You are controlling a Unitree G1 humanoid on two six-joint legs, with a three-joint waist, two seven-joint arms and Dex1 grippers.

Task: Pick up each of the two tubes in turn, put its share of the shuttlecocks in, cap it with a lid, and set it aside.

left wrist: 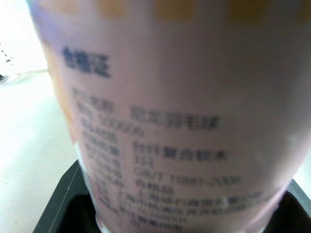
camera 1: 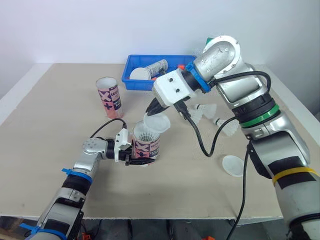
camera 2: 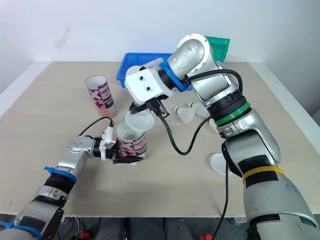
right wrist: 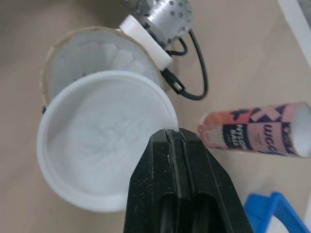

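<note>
- The left gripper is clamping its black fingers around the foot of the held tube, which is standing upright on the table
- The right gripper is pinching its fingers narrowly on the rim of a white lid, which is hanging tilted just over the held tube's open mouth, partly covering it
- White shuttlecock feathers are showing inside the held tube, near its top
- A second tube is standing upright and uncapped behind the held tube, toward the robot's left; what it contains cannot be told
- A blue bin is sitting farther behind the held tube, with a greyish tube lying in it beside a white round piece
- Three loose shuttlecocks are lying on the robot's right of the held tube, and a spare lid is lying flat farther right
</note>
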